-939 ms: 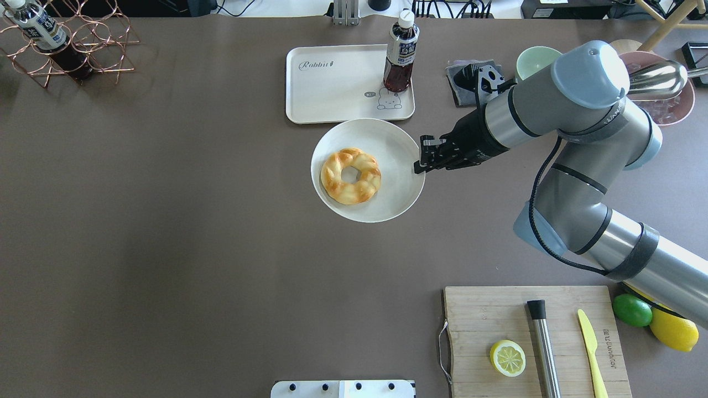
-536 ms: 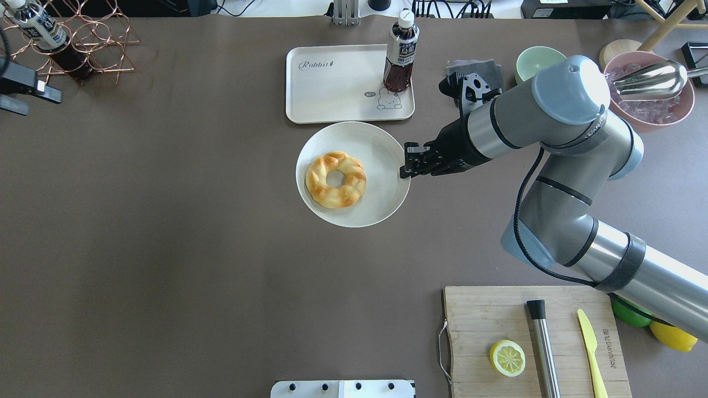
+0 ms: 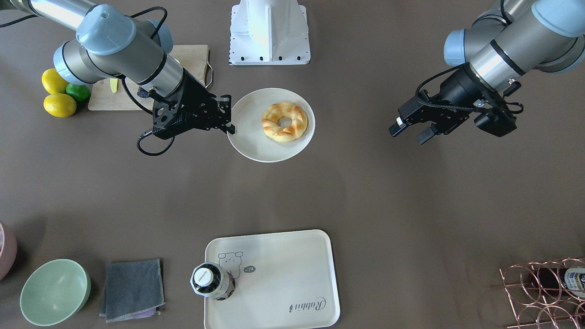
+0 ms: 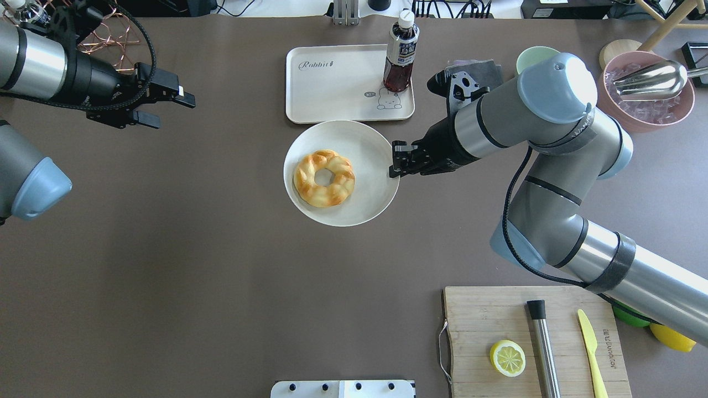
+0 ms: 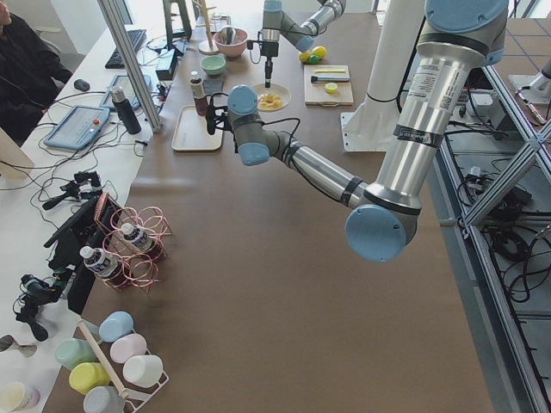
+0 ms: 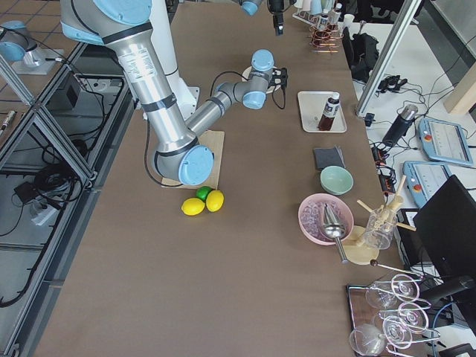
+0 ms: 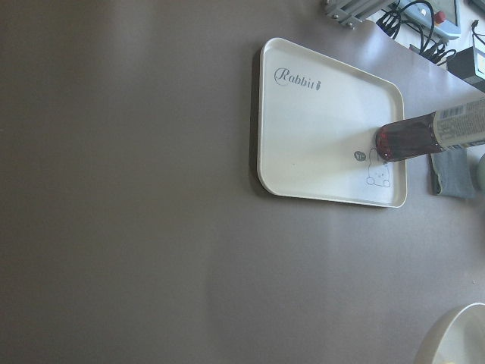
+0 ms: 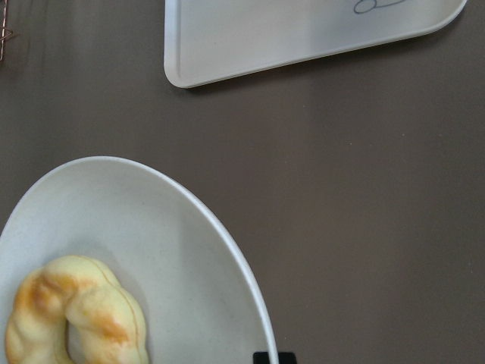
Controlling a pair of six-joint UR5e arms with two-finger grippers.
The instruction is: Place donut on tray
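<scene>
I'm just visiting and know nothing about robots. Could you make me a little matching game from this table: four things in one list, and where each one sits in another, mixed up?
Things:
1. donut
2. bottle
3. lemon half
4. grey cloth

Places:
A. standing on the tray
B. lying beside the green bowl
C. on the wooden cutting board
D. on the round plate

Pairs: 1-D, 2-A, 3-C, 4-B.
</scene>
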